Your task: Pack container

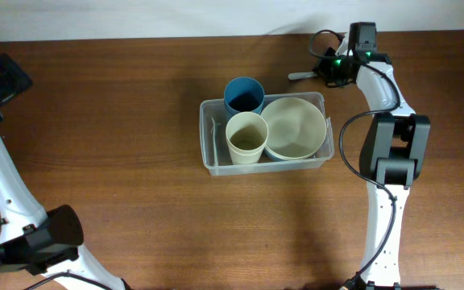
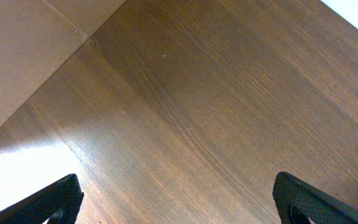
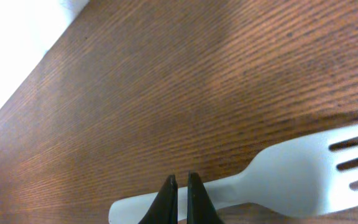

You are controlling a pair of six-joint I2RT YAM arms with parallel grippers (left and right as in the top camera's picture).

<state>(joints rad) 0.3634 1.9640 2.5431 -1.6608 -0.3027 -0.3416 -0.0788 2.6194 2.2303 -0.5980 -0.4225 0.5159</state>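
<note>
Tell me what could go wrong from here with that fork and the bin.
1. The right tool sits shut over the handle of the white fork. With its jaws closed it cannot take the handle and may just shove or flip it on the table.
2. The container is already crowded by a blue cup, a cream cup and a cream bowl. The fork may end up perched on them and slide out.
</note>
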